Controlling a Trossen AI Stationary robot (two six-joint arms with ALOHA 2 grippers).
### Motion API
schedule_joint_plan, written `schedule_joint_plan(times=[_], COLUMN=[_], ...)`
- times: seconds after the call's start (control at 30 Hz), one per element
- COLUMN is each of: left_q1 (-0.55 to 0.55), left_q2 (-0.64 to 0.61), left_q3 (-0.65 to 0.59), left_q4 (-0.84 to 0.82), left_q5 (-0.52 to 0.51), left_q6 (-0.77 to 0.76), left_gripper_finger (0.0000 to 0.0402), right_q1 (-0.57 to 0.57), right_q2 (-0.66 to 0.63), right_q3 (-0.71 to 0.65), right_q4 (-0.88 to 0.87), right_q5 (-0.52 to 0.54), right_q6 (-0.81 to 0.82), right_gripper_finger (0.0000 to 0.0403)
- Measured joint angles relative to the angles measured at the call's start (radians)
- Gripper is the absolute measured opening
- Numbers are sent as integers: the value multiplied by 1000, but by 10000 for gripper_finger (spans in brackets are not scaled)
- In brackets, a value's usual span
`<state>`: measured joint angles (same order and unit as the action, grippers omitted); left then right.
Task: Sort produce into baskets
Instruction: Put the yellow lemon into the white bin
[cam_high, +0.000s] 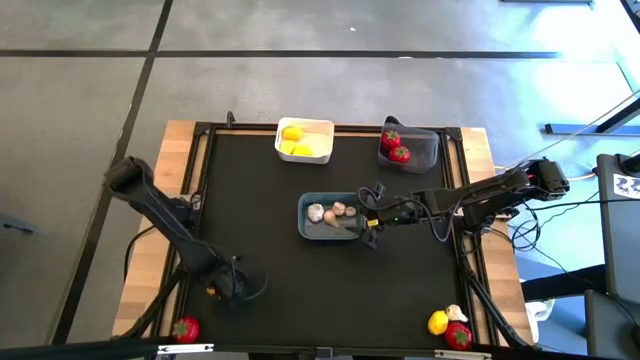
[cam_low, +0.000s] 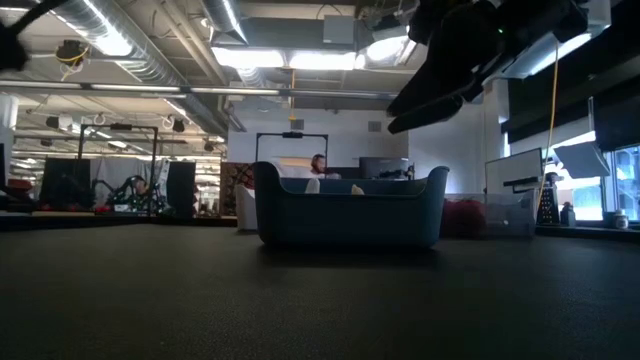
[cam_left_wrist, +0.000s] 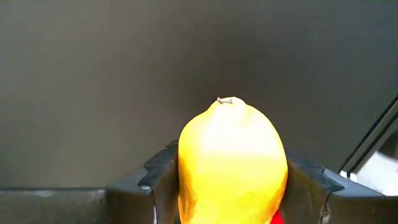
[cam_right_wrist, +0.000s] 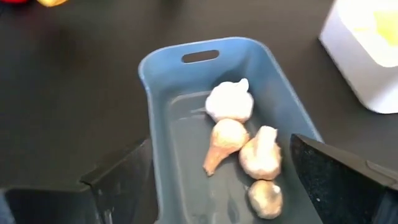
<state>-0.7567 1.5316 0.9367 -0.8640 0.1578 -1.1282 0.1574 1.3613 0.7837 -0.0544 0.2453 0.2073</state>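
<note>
A black mat (cam_high: 260, 240) covers a wooden table (cam_high: 150, 250) standing on a grey floor; the low view looks past it into a lit workshop where a person (cam_low: 318, 164) sits far off. Three baskets stand on the mat. The white basket (cam_high: 305, 126), toward 12 o'clock, holds yellow pieces (cam_high: 294, 142), two or three, the count being unclear. The dark grey basket (cam_high: 425, 160), toward 1 o'clock, holds two red pieces with green tops (cam_high: 395, 146). The blue-grey basket (cam_high: 322, 232), at the centre, holds four garlic bulbs (cam_right_wrist: 229, 102), as the right wrist view shows; in the high view they partly merge. The right gripper (cam_high: 372, 213) hangs over this basket's 3 o'clock end with its fingers spread wide and empty. The left gripper (cam_high: 228, 284), near 7 o'clock, has its fingers closed against the sides of a lemon (cam_left_wrist: 231, 163); in the high view the lemon is almost wholly hidden beneath the arm. A sliver of red behind the lemon in the left wrist view cannot be identified. Loose pieces remain at the table's near edge: one red piece (cam_high: 186, 328) at 7 o'clock, and at 5 o'clock a yellow piece (cam_high: 438, 322), a whitish bulb (cam_high: 456, 313) and a second red piece (cam_high: 458, 335), touching in a cluster.
</note>
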Motion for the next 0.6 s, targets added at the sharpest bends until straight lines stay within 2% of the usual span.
schedule_joint_plan(times=[0.17, 0.33, 0.6], left_q1=[91, 233, 452], left_q2=[-112, -206, -282], left_q3=[0, 0, 0], left_q4=[-55, -69, -55], left_q5=[-123, -218, -329], left_q6=[87, 223, 463], left_gripper_finger=[201, 203, 204], right_q1=[0, 0, 0], right_q2=[0, 0, 0], right_q3=[0, 0, 0], right_q4=[0, 0, 1], right_q5=[-40, -26, -14], right_q6=[21, 22, 28], right_gripper_finger=[376, 376, 376])
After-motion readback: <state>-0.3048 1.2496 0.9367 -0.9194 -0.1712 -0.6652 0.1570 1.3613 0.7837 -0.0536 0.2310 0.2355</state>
